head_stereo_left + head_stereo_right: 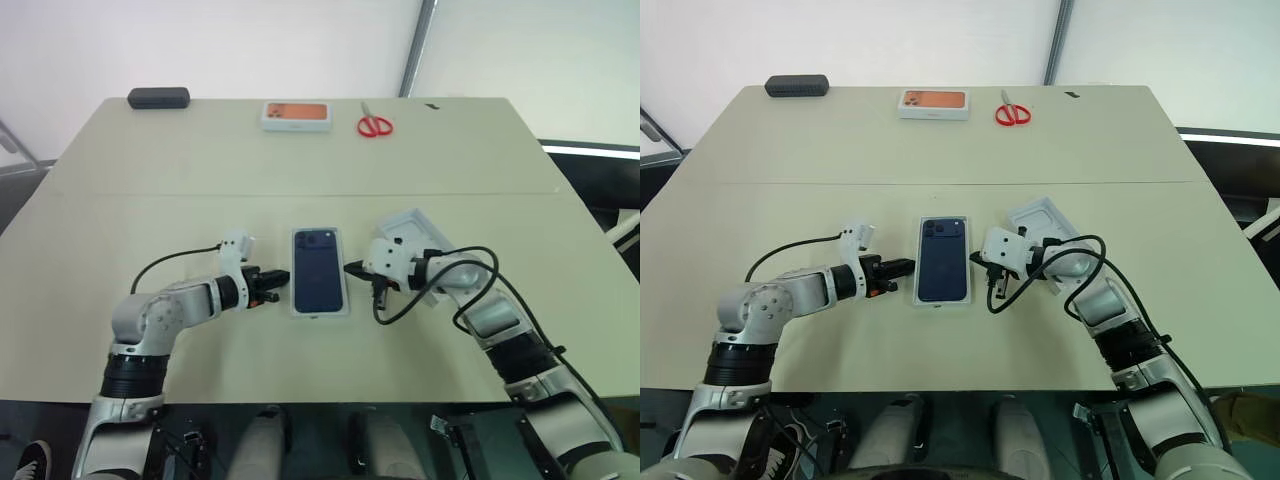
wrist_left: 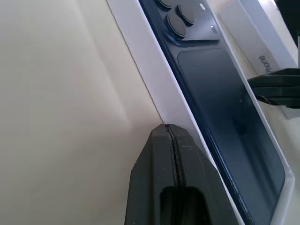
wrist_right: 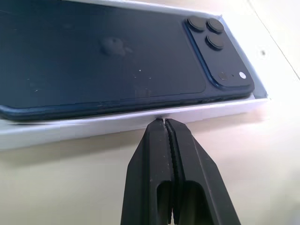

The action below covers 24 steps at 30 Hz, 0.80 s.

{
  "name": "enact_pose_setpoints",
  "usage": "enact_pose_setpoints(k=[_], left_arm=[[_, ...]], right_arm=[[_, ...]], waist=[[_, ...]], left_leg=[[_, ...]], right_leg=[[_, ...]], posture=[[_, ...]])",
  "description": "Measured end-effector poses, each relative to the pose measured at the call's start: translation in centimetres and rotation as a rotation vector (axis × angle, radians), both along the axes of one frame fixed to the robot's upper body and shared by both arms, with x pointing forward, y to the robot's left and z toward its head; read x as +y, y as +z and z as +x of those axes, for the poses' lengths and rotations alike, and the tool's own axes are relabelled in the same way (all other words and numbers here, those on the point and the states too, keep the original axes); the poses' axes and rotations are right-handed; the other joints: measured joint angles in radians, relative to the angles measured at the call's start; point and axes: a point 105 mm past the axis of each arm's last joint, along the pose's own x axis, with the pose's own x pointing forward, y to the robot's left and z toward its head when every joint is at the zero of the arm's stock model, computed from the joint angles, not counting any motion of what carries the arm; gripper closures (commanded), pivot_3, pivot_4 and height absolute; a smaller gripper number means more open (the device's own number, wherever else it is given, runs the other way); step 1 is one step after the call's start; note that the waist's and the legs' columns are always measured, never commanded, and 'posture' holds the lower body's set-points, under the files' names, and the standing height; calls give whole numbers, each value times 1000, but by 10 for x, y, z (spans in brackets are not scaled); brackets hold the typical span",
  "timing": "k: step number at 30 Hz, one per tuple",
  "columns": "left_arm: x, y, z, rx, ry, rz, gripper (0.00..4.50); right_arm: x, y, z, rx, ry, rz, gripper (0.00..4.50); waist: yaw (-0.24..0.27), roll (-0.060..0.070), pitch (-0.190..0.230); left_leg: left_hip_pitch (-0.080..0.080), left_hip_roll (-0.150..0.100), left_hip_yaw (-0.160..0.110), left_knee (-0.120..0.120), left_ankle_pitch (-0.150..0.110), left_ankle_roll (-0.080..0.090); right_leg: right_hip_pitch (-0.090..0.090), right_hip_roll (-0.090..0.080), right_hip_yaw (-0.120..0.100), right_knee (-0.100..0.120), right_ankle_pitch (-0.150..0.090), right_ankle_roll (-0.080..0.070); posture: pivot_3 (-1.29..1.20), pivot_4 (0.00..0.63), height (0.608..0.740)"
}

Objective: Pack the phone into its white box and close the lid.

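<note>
The dark blue phone [image 1: 319, 270] lies back up in the shallow white box [image 1: 320, 312] at the middle of the table, camera cluster at the far end. My left gripper [image 1: 275, 280] is shut, its tip against the box's left wall [image 2: 154, 93]. My right gripper [image 1: 352, 268] is shut too, its tip at the box's right wall [image 3: 70, 129]. Neither holds anything. The white lid [image 1: 418, 228] lies open side up just behind my right gripper, partly hidden by it.
At the table's far edge sit a small white box with an orange picture [image 1: 296, 115], red scissors [image 1: 375, 125] and a dark case [image 1: 158, 97]. Black cables loop beside both wrists.
</note>
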Motion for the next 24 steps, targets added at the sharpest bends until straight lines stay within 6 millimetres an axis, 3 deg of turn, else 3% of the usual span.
enact_pose_setpoints(k=[4,10,24], left_arm=[[-24,0,5,-8,-48,-10,4500],[-44,-1,13,-19,-76,-33,4500],[-53,-2,13,-42,-138,-26,4500]], right_arm=[[-22,-2,-1,8,-42,-37,4443],[-41,-4,-3,18,-78,-67,4443],[-50,-3,-4,9,-97,-87,4443]], waist=[[-2,0,0],[-5,0,0],[-4,0,0]], left_leg=[[0,-2,0,0,0,0],[1,-4,0,0,0,0],[1,-5,-1,1,0,0]], right_leg=[[1,0,0,0,0,0],[1,0,0,0,0,0],[2,-1,0,0,-1,1]], posture=[[0,150,740],[0,150,740],[0,150,740]])
